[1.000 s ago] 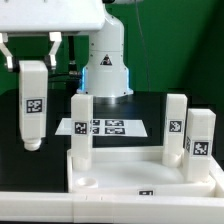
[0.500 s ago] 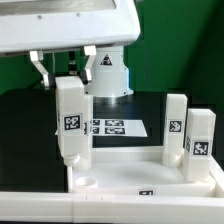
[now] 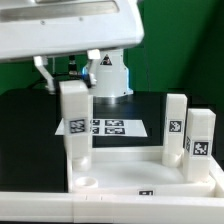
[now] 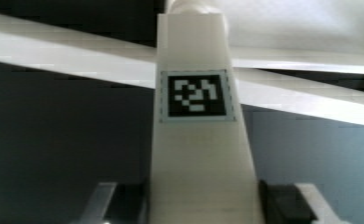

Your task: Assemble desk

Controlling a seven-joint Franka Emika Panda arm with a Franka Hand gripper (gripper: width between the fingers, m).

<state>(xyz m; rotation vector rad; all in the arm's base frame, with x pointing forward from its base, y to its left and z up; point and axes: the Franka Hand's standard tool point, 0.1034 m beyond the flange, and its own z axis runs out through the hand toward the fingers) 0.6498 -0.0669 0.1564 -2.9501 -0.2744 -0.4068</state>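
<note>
The arm's two-finger gripper [image 3: 68,68] had carried a white square-section plastic leg [image 3: 74,122], tagged in black and white, across from the exterior view's left over the past second. At this moment the leg stood upright over the near corner of the white rimmed rectangular plastic tabletop [image 3: 150,178] on the exterior view's left. Half a second before, the leg hung a little further toward the exterior view's left and slightly higher. It now overlapped another white leg that stood behind it in the far corner on that side, so the two were hard to tell apart.

The fingers [image 4: 296,202] were clenched on the leg, one dark pad on each side of it in the wrist view, where the leg [image 4: 198,130] filled the middle with its tag facing the camera and the tabletop's pale rim ran across behind it.

Two more white tagged legs [image 3: 177,128] stood upright in the tabletop along the exterior view's right. A round corner socket [image 3: 86,182] gaped empty below the carried leg, so this looked like the fourth leg on its way in. Whether its foot had touched the socket could not be told. The marker board [image 3: 110,127] lay flat on the black table [image 3: 25,125] beyond the tabletop.
</note>
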